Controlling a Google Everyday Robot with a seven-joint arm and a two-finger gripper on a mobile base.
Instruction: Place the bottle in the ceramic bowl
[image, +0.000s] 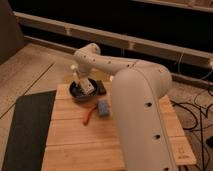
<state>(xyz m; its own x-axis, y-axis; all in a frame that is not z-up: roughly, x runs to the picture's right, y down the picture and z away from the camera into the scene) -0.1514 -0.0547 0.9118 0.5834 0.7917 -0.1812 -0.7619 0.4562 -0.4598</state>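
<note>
The dark round ceramic bowl (76, 95) sits at the back left of the wooden table (75, 145). The white bottle (86, 87) is tilted over the bowl's inside, right at the end of my arm. My gripper (82, 83) is directly above the bowl, at the bottle, and the wrist hides much of both. I cannot see whether the bottle rests on the bowl or hangs in the gripper.
A blue rectangular block (103, 108) and a thin red-handled tool (89, 116) lie just in front of the bowl. A small flat dark object (101, 88) lies to its right. A dark mat (27, 130) runs along the table's left side. My arm's large white body (140, 115) covers the right.
</note>
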